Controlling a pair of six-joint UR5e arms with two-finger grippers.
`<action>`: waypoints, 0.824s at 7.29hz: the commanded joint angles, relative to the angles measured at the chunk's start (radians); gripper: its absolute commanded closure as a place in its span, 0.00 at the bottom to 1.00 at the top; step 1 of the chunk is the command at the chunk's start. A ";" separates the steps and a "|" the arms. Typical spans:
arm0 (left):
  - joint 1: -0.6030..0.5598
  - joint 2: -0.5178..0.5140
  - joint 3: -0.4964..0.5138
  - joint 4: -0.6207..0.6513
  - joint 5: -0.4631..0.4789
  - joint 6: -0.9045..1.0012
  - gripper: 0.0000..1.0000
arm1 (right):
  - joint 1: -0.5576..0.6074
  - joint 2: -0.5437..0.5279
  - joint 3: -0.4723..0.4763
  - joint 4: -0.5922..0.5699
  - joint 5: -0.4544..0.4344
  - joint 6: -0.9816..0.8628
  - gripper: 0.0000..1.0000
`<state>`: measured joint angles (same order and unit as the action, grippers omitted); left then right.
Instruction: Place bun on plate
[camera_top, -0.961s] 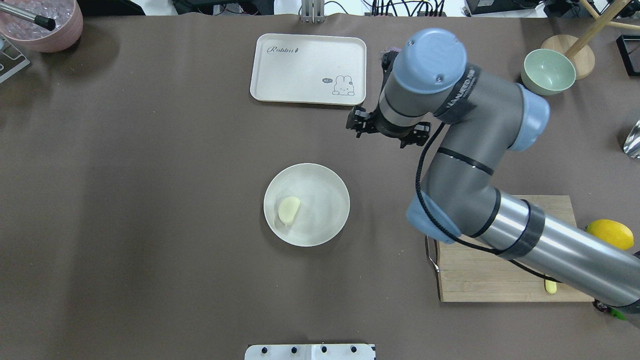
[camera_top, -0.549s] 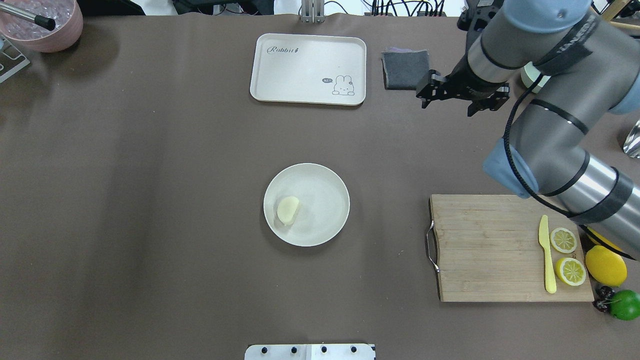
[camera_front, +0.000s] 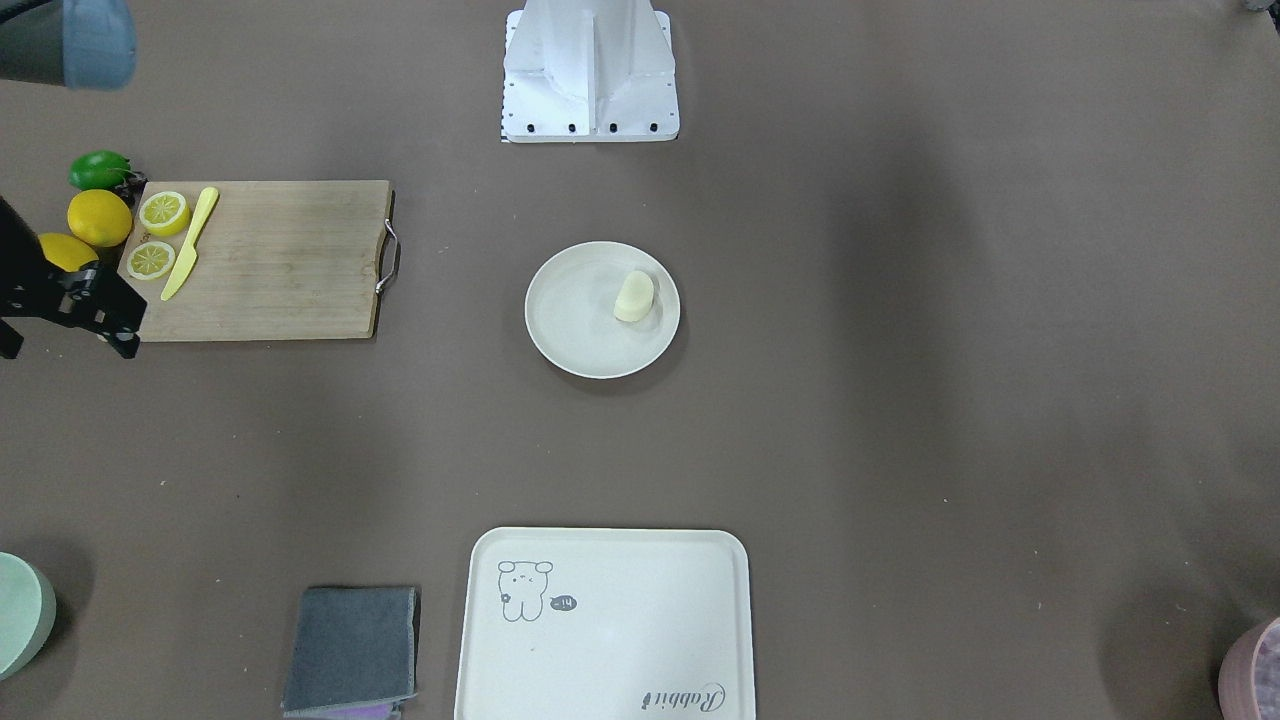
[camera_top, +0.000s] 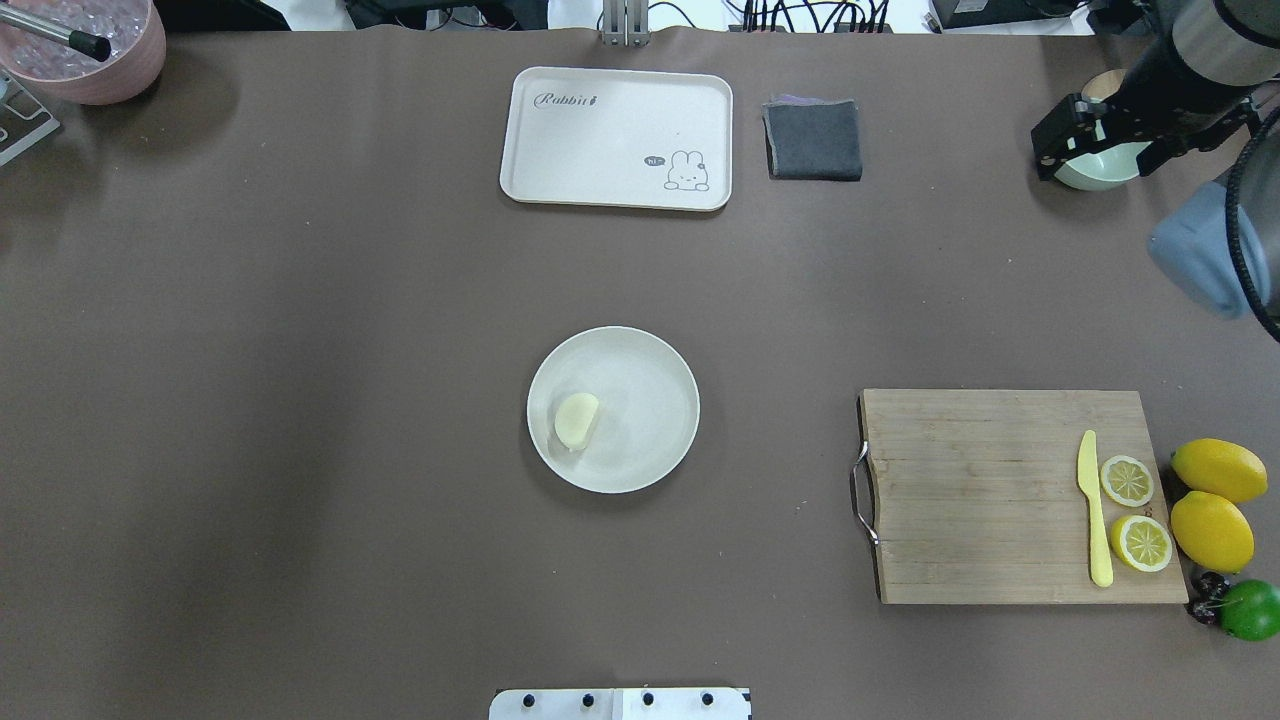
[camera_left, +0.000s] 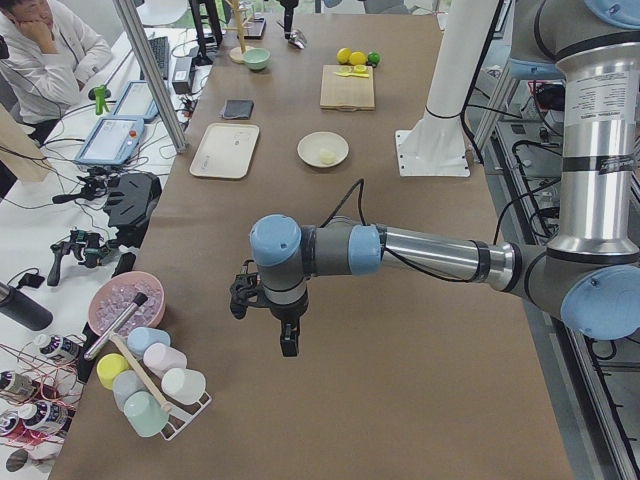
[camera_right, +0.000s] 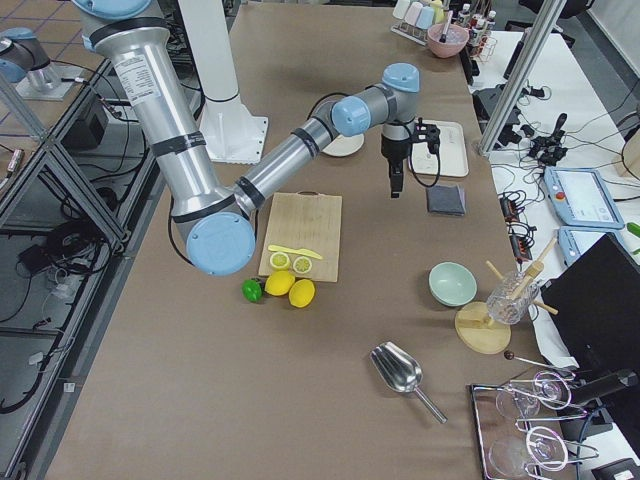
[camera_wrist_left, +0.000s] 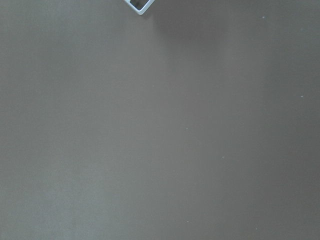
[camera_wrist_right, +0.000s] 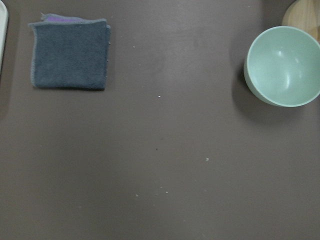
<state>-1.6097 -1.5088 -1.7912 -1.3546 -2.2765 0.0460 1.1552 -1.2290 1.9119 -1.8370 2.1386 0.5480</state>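
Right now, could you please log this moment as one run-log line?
bun: lying on plate | right end effector: away from plate, not holding bun | task: looks done

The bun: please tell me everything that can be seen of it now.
The bun is a small, pale cream lump with a smooth surface, rounded with one flat side. It looks soft, perhaps dough or foam. It lies whole on the plate, off centre, near the rim on the robot's left side. Only the plate touches it; nothing holds or covers it.
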 joint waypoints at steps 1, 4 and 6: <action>0.002 0.001 -0.002 -0.001 0.000 0.000 0.02 | 0.133 -0.150 0.006 -0.001 0.050 -0.272 0.00; 0.001 -0.002 -0.013 -0.003 -0.003 0.000 0.02 | 0.247 -0.398 0.006 0.048 0.081 -0.483 0.00; 0.001 0.004 -0.013 -0.003 -0.001 0.000 0.02 | 0.271 -0.486 -0.007 0.085 0.072 -0.474 0.00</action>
<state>-1.6091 -1.5087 -1.8030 -1.3575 -2.2791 0.0460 1.4081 -1.6623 1.9144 -1.7702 2.2158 0.0827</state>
